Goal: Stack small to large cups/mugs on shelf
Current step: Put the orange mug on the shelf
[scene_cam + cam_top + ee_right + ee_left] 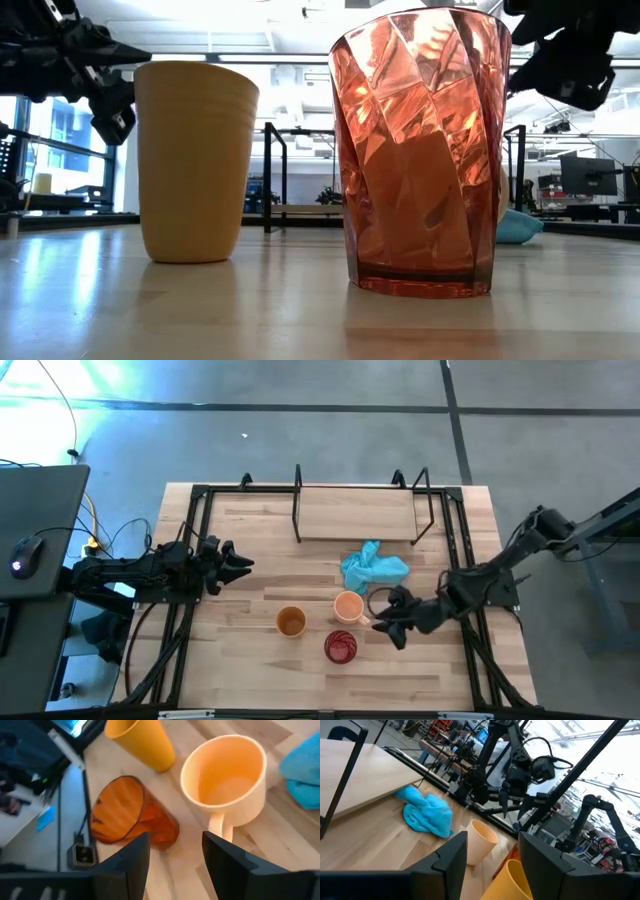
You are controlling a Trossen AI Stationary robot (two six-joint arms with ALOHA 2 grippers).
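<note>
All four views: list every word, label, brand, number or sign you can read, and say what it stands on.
None can be read.
The pale orange mug, the red translucent cup and the amber-orange cup carry no print.
The shelf and the light blue cloth are plain.
The room clutter behind the table in the left wrist view is too blurred to read.

Three upright cups on table, shelf bare
</note>
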